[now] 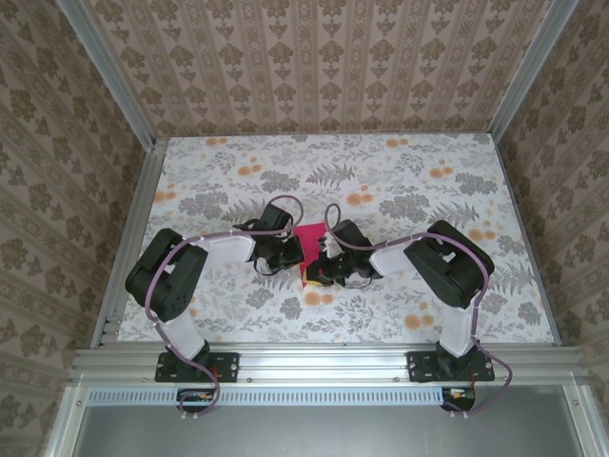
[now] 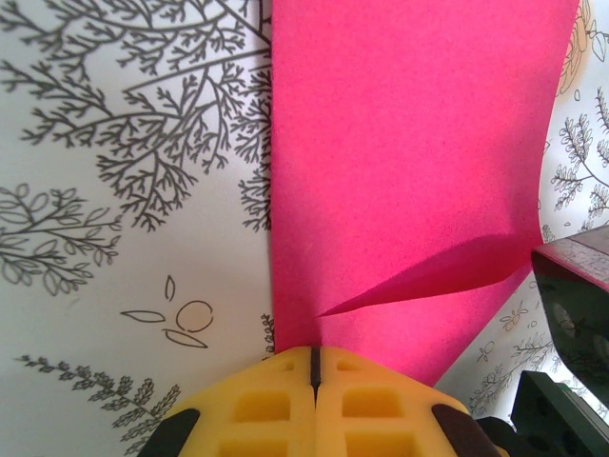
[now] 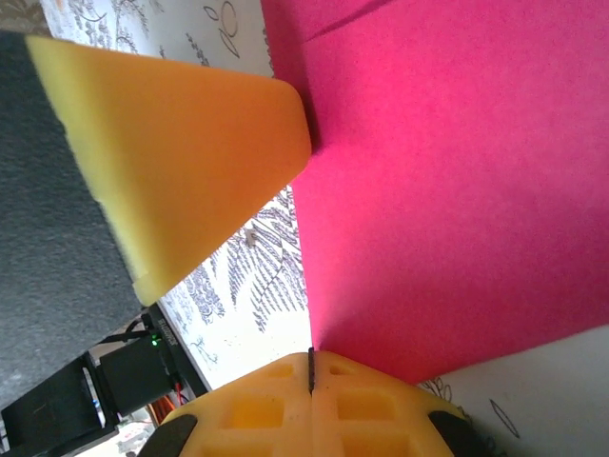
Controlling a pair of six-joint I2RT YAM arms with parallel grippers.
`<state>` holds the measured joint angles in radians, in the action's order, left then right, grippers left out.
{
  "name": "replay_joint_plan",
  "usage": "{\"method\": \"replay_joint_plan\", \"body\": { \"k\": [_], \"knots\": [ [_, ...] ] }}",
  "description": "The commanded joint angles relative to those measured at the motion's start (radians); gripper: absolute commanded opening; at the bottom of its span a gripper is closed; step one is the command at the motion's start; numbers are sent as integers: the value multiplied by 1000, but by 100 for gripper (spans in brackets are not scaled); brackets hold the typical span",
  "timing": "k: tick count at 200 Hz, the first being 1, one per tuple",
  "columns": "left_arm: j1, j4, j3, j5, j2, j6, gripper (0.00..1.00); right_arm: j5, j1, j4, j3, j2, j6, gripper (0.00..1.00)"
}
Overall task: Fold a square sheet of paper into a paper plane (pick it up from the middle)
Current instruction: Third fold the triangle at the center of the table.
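Jaws of left gripper (image 2: 312,354) and right gripper (image 3: 311,357) clench edges of the square sheet of paper (image 2: 409,143). Its matte magenta surface shows one soft buckle.

Plain magenta-red sheet of paper (image 2: 409,171), smooth, w/ 1 raised ridge just ahead of left pincer (image 2: 312,360). Sits btwn the 2 pincers; edges nipped in tips of left & right pincer (image 3: 310,362), spreading fwd from each.

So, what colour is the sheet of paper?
The sheet of paper is magenta-red; left wrist view.
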<state>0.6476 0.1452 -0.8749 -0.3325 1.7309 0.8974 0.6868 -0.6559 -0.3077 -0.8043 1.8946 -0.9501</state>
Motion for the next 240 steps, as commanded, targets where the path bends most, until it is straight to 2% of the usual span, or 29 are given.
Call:
{"method": "replay_joint_plan", "body": {
  "k": [1, 42, 120, 240],
  "knots": [
    [5, 57, 2, 45, 42, 3, 2, -108, -7, 170, -23, 31, 47, 5],
    [6, 52, 8, 47, 39, 9, 2, -212, -20, 315, -52, -3, 100, 5],
    [4, 51, 14, 52, 40, 15, 2, -103, -60, 191, -57, -88, 88, 5],
    [4, 51, 11, 49, 41, 12, 2, -193, -73, 321, -80, -22, 110, 5]
  ]
}}
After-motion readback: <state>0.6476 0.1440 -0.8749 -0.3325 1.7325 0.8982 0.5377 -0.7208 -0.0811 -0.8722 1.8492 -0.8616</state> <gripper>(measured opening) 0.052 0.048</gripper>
